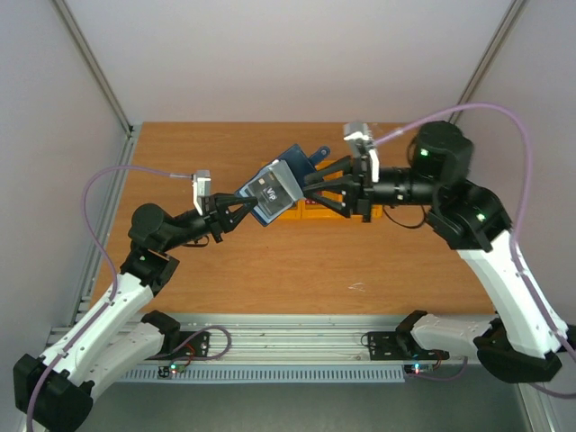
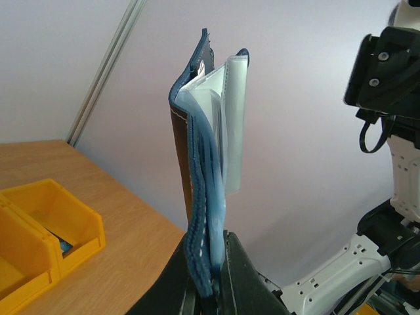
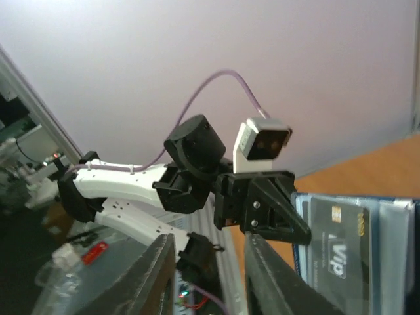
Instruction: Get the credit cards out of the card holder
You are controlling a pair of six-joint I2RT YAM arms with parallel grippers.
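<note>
Your left gripper [image 1: 239, 209] is squeezed shut on one edge of the card holder [image 1: 286, 178]. It holds the holder up in the air, above the table [image 1: 180, 270]. From the top, the holder hangs over the orange bins [image 1: 310, 212] in the middle of the table.

In the left wrist view the holder [image 2: 197, 197] stands straight up out of the gripper [image 2: 210, 279]. It is open, and its clear sleeves [image 2: 233, 125] fan out at the top. The yellow-orange bins [image 2: 39, 223] sit low on the left.

Your right gripper [image 1: 303, 184] is right next to the far side of the holder. In its own view its two fingers [image 3: 275, 279] are apart, and nothing is between them. It has hold of nothing.

A black card [image 3: 336, 239] with "VIP" on it sits inside a clear sleeve of the holder [image 3: 394, 243]. I cannot tell where the other cards are.
</note>
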